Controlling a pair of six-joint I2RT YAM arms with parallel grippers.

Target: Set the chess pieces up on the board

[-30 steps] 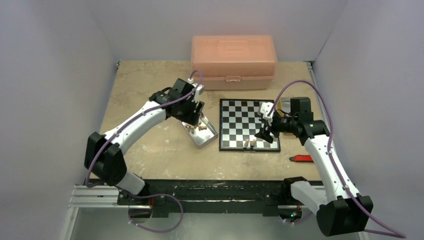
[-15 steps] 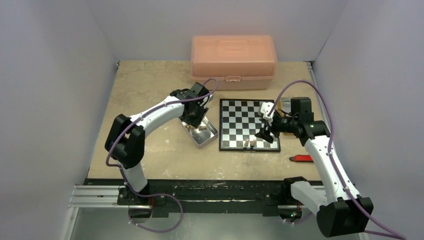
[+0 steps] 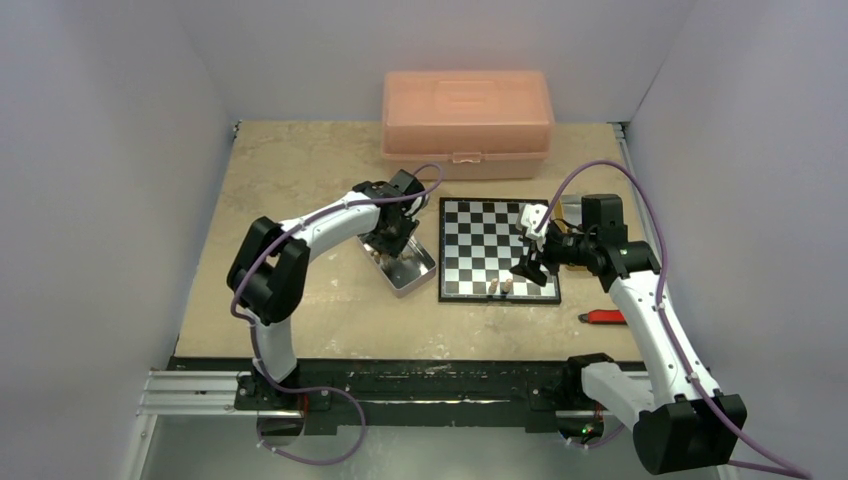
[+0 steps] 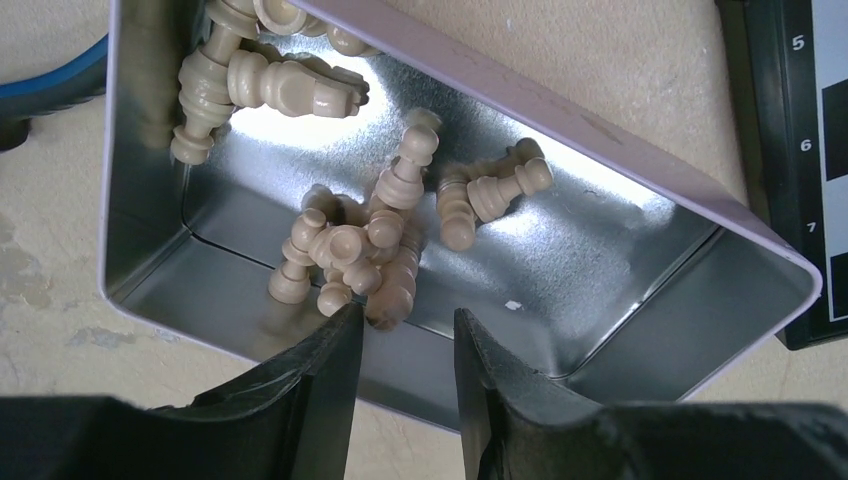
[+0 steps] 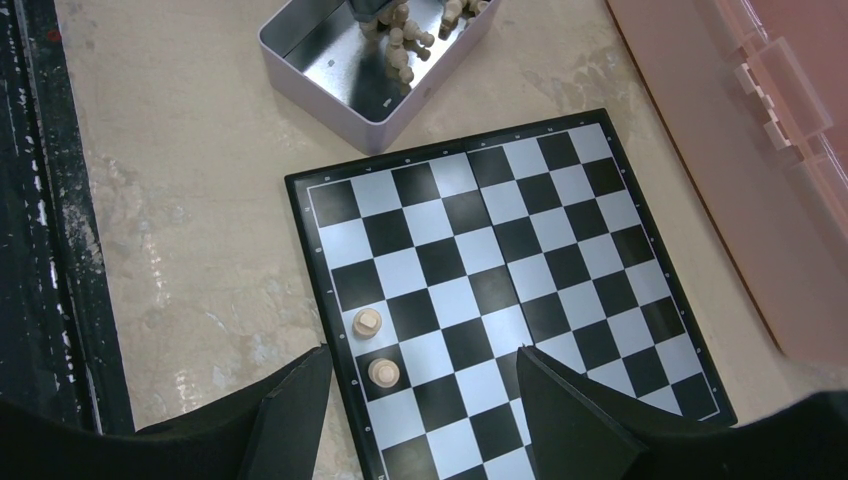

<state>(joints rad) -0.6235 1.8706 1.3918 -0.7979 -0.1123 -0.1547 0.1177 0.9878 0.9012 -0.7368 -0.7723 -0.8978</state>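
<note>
Left arm (image 3: 322, 224): the elbow has swung in from far out on the left to a folded pose nearer the middle of the table. The left gripper (image 3: 398, 238) has dropped from above the tin (image 3: 408, 272) down into it, and in the overhead view it now hides most of the light tan chess pieces (image 4: 350, 250). Its jaws have narrowed. The fingertips now flank one piece (image 4: 388, 298) at the heap's near edge, with a gap still showing on the piece's right.

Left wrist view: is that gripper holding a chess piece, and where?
Cannot tell: a tan chess piece sits between the left gripper's fingertips, grip unclear.
</note>
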